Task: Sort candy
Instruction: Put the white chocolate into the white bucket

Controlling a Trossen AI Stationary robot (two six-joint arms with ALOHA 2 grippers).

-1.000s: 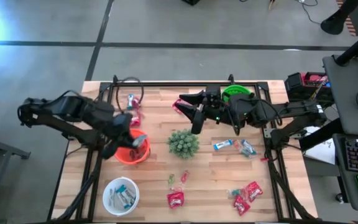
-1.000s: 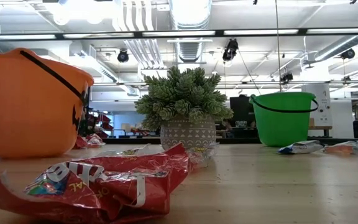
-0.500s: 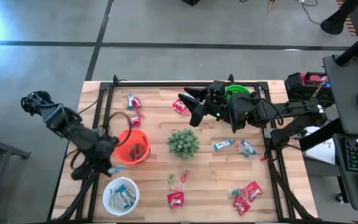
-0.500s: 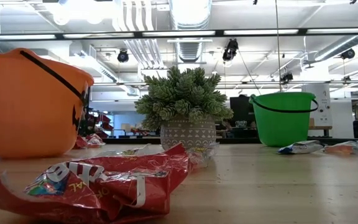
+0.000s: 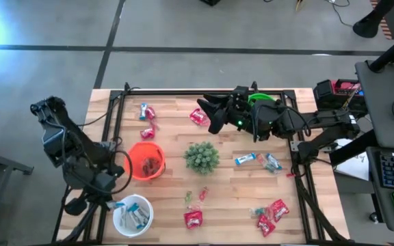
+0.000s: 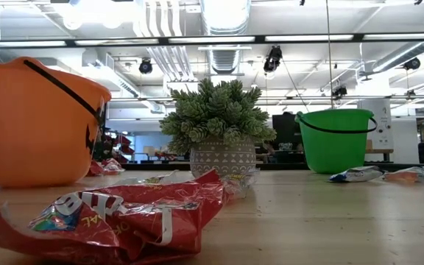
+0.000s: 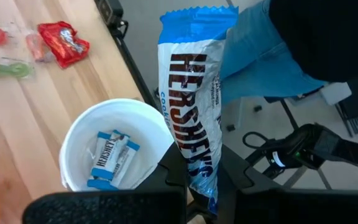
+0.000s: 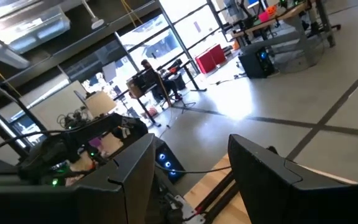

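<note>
The left gripper [image 7: 197, 186] is clamped on a blue-and-white candy bar [image 7: 194, 106], which stands up between its fingers beside the white bowl [image 7: 73, 146]. That bowl sits at the table's [image 5: 224, 205] near left corner with more bars in it, close to the edge. The left arm is folded back over that left edge. The orange bowl [image 5: 146, 160] is just behind the white one, and a spiky plant [image 5: 202, 156] stands mid-table. The right gripper [image 5: 207, 113] hangs over the far side near the green bowl [image 5: 260, 101], its fingers apart and empty, tilted upward toward the room. Red packets [image 5: 269, 215] and small pieces [image 5: 195, 196] lie scattered over the near half, with open wood between them.
</note>
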